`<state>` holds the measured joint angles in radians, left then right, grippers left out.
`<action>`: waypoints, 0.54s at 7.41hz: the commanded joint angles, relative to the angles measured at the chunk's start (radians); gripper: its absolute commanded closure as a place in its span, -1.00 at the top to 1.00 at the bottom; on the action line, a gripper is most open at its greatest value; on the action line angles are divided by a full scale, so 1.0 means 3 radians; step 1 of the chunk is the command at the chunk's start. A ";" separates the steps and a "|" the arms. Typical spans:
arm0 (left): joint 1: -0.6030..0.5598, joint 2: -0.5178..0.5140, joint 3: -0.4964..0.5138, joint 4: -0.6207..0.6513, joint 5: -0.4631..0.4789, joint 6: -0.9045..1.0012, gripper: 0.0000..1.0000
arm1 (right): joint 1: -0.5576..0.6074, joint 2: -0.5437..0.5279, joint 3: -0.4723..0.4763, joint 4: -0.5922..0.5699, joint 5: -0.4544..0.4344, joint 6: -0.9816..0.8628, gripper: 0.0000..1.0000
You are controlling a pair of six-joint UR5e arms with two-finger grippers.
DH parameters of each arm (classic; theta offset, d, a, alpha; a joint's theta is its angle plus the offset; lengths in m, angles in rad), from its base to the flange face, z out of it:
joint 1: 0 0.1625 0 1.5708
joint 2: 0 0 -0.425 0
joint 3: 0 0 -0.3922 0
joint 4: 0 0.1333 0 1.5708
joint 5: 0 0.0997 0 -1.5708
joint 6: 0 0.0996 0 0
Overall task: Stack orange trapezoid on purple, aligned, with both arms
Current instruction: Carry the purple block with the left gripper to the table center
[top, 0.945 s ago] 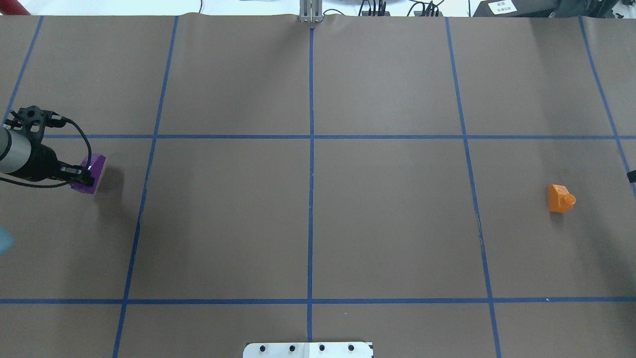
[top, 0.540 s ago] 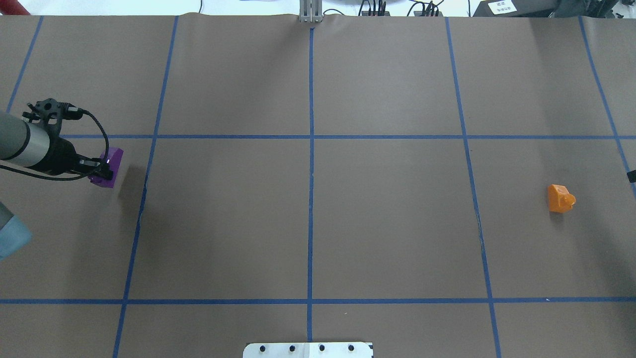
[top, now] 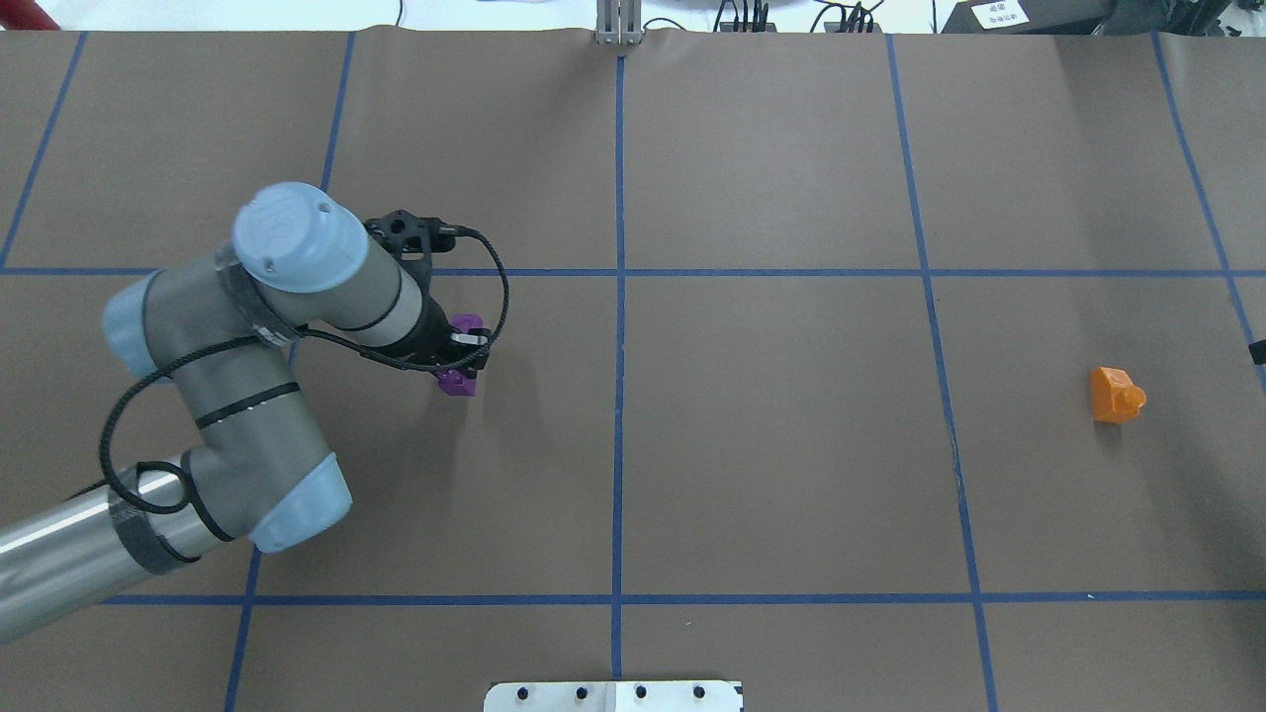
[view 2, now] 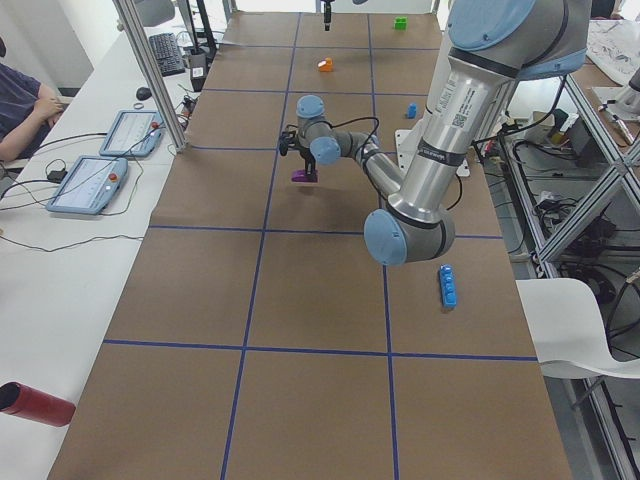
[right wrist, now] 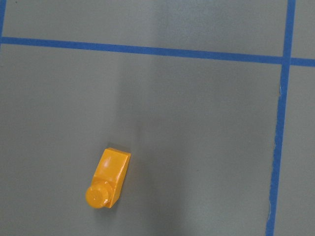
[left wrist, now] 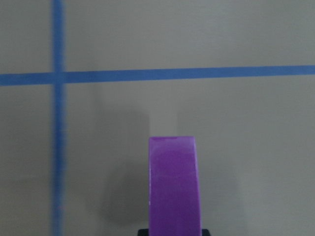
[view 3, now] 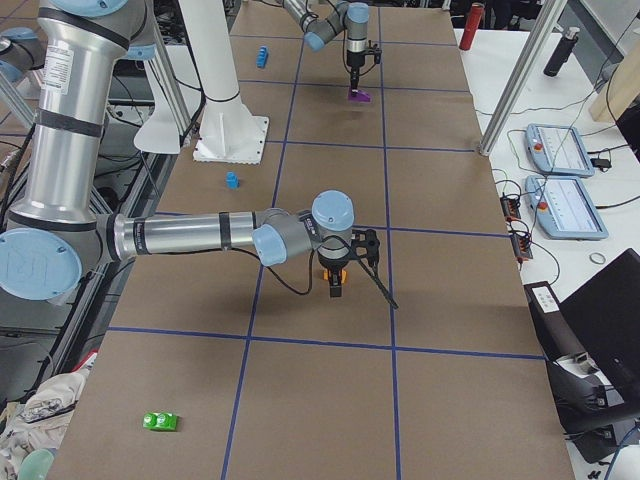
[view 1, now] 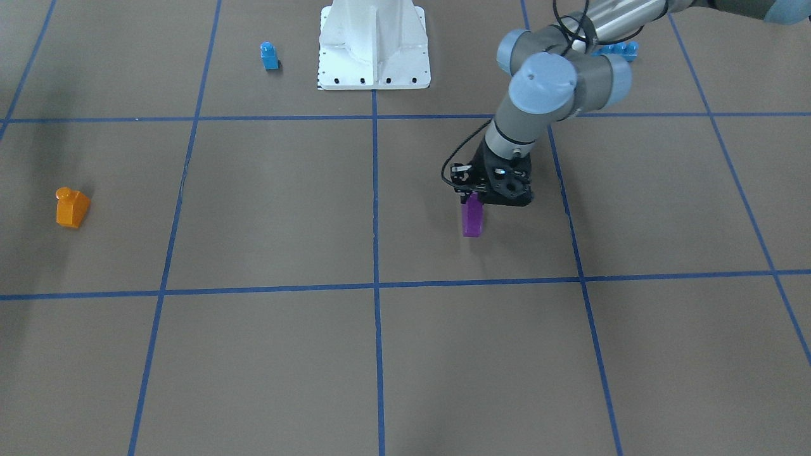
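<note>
My left gripper (top: 465, 354) is shut on the purple block (top: 457, 381) and holds it left of the table's centre line, close over the paper; I cannot tell if it touches. The block also shows in the front view (view 1: 472, 220) and fills the lower middle of the left wrist view (left wrist: 174, 187). The orange trapezoid (top: 1116, 396) lies on its side far to the right, alone on the paper, stud pointing sideways (right wrist: 109, 178). My right gripper (view 3: 340, 280) hovers by it in the exterior right and left views. I cannot tell if it is open or shut.
A blue single-stud block (view 1: 269, 56) stands beside the white base (view 1: 374, 44). A long blue brick (view 1: 618, 49) lies behind my left arm. A green block (view 3: 160, 421) lies near the table's right end. Blue tape lines grid the brown paper.
My left arm has swung right from the table's left edge toward the centre, carrying the purple block. The orange trapezoid has not moved.
</note>
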<state>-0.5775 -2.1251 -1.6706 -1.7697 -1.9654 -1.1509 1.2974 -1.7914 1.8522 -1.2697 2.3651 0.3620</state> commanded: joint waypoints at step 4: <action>0.0437 -0.0960 0.0752 0.0331 0.0502 -0.0290 -1.00 | 0.0001 -0.0006 -0.0007 -0.0001 -0.0004 0.0000 1.00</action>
<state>-0.4602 -2.3894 -1.4745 -1.6718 -1.8373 -1.2374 1.2973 -1.7931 1.8511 -1.2696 2.3639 0.3620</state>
